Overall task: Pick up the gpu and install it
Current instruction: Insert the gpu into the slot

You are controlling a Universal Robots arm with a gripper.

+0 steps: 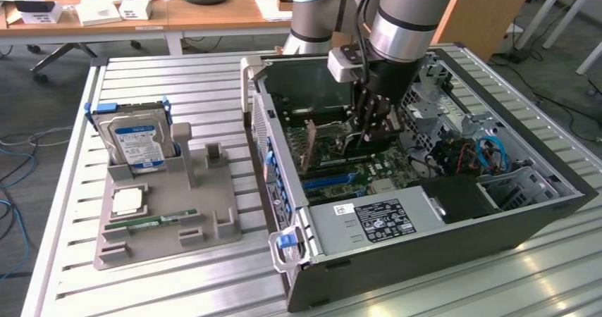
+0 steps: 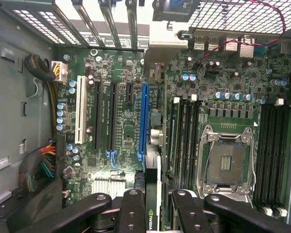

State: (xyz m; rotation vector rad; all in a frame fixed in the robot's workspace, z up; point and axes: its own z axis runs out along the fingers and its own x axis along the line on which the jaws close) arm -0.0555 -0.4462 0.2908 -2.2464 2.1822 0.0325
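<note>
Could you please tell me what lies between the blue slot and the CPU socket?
In the wrist view, the edge of the gpu and then a bank of black memory slots lie between the blue slot and the CPU socket.

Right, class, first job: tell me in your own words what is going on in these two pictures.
A robot arm reaches down into an open computer case on a slatted metal table. Its gripper is shut on the gpu, a thin black card held edge-on over the motherboard, roughly in line with the long blue slot. The card does not look seated yet. On a grey holder beside the case sit a hard drive and a green memory stick.
</note>
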